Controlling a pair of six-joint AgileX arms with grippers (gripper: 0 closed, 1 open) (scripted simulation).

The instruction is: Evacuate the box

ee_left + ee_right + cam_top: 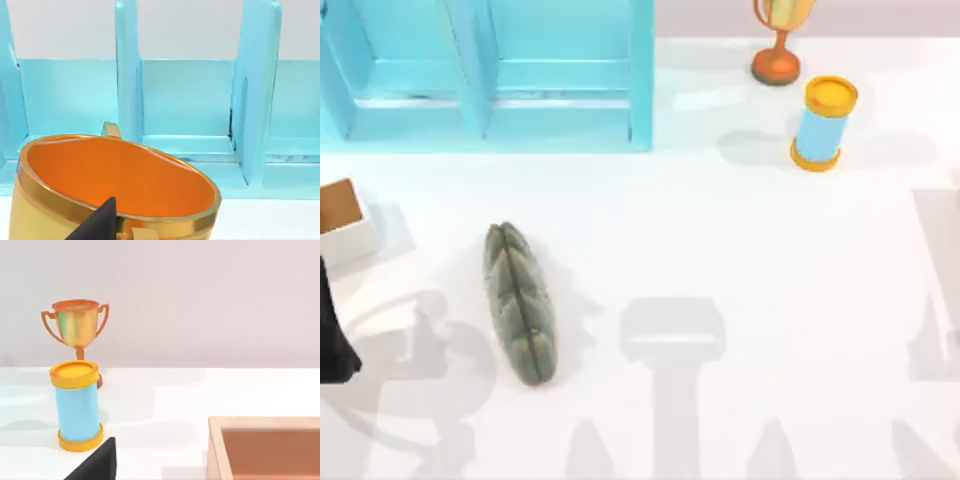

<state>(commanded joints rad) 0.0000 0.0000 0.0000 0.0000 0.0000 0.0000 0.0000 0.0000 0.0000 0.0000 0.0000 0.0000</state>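
Note:
The box (342,218), white-walled with a brown inside, sits at the table's far left edge, partly cut off by the top view. My left arm (334,335) reaches in just in front of it. In the left wrist view a golden cup (110,180) with an orange inside and small handles stands tilted right against my left gripper (100,222), whose black tip overlaps its rim. My right gripper (97,462) is a black tip low in the right wrist view, apart from any object.
A light-blue shelf (490,75) spans the back left. A grey ridged oblong (520,305) lies left of centre. A blue cylinder (820,125) with yellow ends and a trophy (778,40) stand at the back right. A tan-walled tray (265,447) lies near my right gripper.

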